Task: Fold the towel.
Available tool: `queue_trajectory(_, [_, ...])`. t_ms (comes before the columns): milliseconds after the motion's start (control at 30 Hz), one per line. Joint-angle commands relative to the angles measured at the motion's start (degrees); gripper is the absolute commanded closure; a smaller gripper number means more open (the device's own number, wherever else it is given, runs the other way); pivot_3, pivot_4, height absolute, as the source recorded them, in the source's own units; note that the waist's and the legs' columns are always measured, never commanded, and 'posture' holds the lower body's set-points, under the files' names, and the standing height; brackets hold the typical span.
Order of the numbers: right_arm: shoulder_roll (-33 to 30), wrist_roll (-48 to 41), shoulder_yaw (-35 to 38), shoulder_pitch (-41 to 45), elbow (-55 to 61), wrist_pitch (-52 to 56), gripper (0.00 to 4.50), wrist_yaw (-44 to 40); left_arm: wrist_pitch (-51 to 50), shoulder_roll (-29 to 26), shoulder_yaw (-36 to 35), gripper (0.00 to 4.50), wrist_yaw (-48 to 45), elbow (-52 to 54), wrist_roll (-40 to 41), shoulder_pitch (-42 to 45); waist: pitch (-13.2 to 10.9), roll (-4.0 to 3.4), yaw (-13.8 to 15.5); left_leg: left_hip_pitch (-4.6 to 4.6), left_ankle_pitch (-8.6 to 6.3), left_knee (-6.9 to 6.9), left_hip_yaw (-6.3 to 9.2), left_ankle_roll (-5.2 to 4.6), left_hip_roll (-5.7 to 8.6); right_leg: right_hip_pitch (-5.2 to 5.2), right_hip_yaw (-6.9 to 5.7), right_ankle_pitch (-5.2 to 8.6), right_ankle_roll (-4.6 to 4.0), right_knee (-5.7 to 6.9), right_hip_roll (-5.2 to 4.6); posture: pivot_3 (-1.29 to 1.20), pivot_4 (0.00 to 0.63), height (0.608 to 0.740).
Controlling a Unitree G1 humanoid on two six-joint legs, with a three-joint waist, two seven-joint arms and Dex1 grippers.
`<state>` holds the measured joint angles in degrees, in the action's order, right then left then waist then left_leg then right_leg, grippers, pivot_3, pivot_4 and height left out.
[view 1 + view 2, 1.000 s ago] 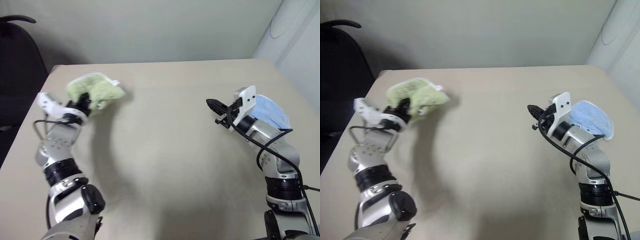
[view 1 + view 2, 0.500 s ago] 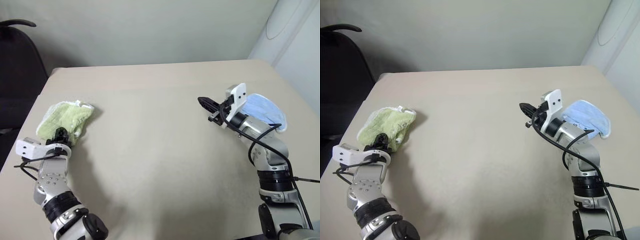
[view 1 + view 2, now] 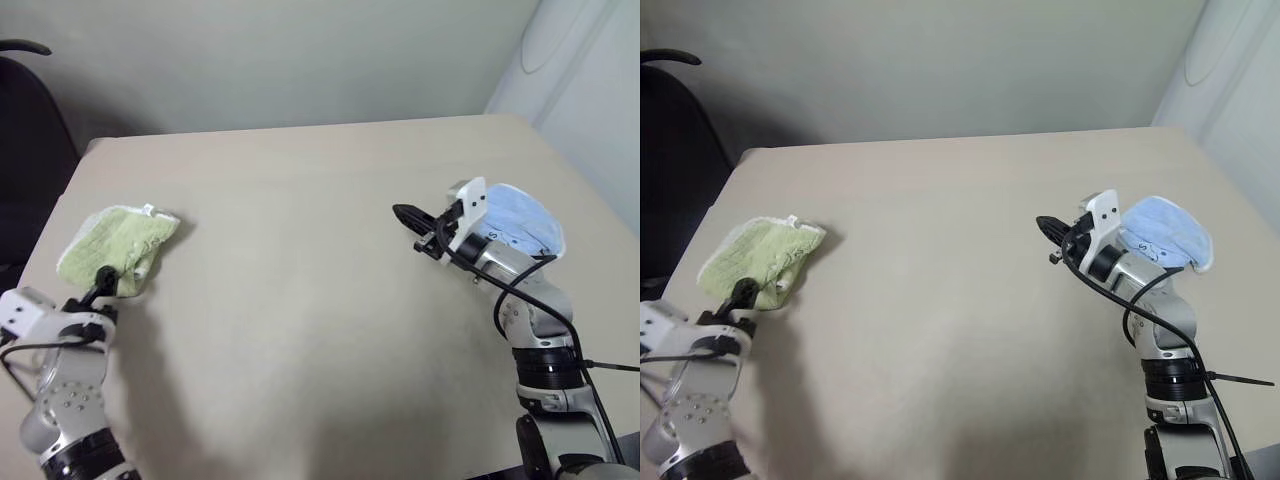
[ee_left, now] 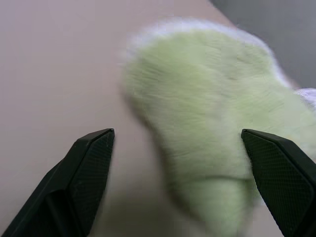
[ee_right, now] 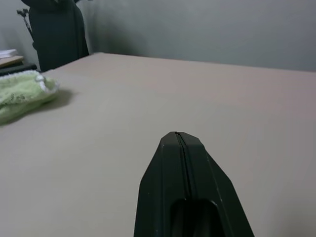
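One green towel [image 3: 115, 245], one blue cloth [image 3: 520, 218], one table [image 3: 300, 300], one black chair [image 3: 25, 150] — and two grippers, the left gripper [image 4: 182, 168], the right gripper [image 3: 408, 214]

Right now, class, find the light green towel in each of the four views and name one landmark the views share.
Left eye view: towel lies on the table's left side, ahead of the left hand.
Right eye view: same spot.
Left wrist view: it lies on the table between and beyond the open fingers.
Right wrist view: far across the table.
Shared landmark: the beige table.
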<state>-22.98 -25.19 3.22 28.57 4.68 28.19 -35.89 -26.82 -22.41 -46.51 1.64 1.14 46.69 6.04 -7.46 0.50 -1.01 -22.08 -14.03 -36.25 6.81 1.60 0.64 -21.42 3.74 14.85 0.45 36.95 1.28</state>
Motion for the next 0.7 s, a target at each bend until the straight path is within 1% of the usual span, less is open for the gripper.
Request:
queue_trajectory(33, [-2.6,-0.7,1.1,-0.6,0.7,-0.5,4.50,-3.2,2.8,-6.3,2.0,0.02,-7.4,9.7,-3.3,-3.2,0.0,0.26,0.5,-0.04,0.00,-0.04,0.06,0.01,-0.04,0.01,-0.05,-0.03,-0.05,0.01,0.04,0.00,0.150,0.740])
queue_trajectory(133, [-5.3,0.1,0.7,-2.2,0.7,-0.9,4.50,-5.6,1.1,-11.6,6.8,0.02,-15.1,16.9,-4.2,-7.4,0.0,0.32,1.6,-0.15,-0.11,-0.34,0.23,0.06,-0.13,0.06,-0.17,-0.10,-0.16,0.00,0.17,0.00,0.150,0.740])
queue_trajectory(233, [-7.4,1.6,-0.2,-4.3,1.1,-1.9,4.50,-7.0,-0.8,-15.4,15.7,0.02,-19.6,23.5,-6.8,-9.6,0.0,0.28,2.4,-0.15,-0.19,-0.49,0.25,0.05,-0.12,0.14,-0.17,-0.10,-0.17,0.03,0.17,0.00,0.150,0.740])
queue_trajectory(300, [-8.1,2.1,-0.1,-5.2,0.9,-2.5,4.50,-7.2,-0.9,-15.5,22.8,0.02,-20.8,26.5,-9.3,-8.7,0.0,0.28,2.5,-0.14,-0.22,-0.52,0.24,0.08,-0.13,0.14,-0.18,-0.12,-0.20,0.08,0.17,0.00,0.150,0.740])
queue_trajectory(367, [-8.5,2.7,0.2,-6.2,1.2,-3.0,4.50,-6.9,-0.7,-14.2,29.8,0.02,-21.6,27.5,-12.1,-7.3,0.0,0.28,2.5,-0.14,-0.28,-0.52,0.24,0.18,-0.17,0.10,-0.21,-0.15,-0.25,0.10,0.17,0.00,0.150,0.740])
queue_trajectory(433, [-8.9,3.6,0.4,-7.2,1.3,-3.8,4.50,-6.5,1.1,-12.9,35.9,0.02,-22.9,26.4,-15.8,-5.9,0.0,0.28,2.4,-0.16,-0.33,-0.52,0.22,0.26,-0.25,0.06,-0.24,-0.17,-0.29,0.11,0.22,0.00,0.150,0.740])
queue_trajectory(467, [-9.1,4.1,0.6,-7.7,1.3,-4.2,4.50,-6.2,1.7,-12.0,37.9,0.02,-23.2,25.3,-17.2,-5.3,0.0,0.28,2.4,-0.17,-0.34,-0.52,0.22,0.28,-0.27,0.04,-0.26,-0.17,-0.30,0.10,0.24,0.00,0.150,0.740])
queue_trajectory(533, [-9.2,4.3,0.9,-8.9,2.3,-4.2,4.50,-5.6,2.8,-10.2,39.0,0.02,-23.9,22.5,-18.2,-4.1,0.0,0.28,2.3,-0.18,-0.36,-0.50,0.21,0.31,-0.32,0.02,-0.26,-0.16,-0.33,0.10,0.27,0.00,0.150,0.740])
queue_trajectory(600, [-9.3,3.9,1.2,-9.6,3.8,-3.7,4.50,-5.5,4.1,-8.6,38.3,0.02,-25.2,18.8,-18.0,-1.9,0.0,0.28,2.1,-0.19,-0.39,-0.47,0.18,0.34,-0.39,-0.01,-0.26,-0.13,-0.37,0.10,0.32,0.00,0.150,0.740])
queue_trajectory(700, [-9.0,3.7,1.1,-10.1,5.5,-2.8,4.50,-4.8,5.8,-8.3,37.7,0.02,-25.8,13.7,-20.2,0.5,0.0,0.27,2.0,-0.19,-0.39,-0.45,0.18,0.37,-0.48,-0.02,-0.25,-0.13,-0.39,0.10,0.42,0.00,0.150,0.740])
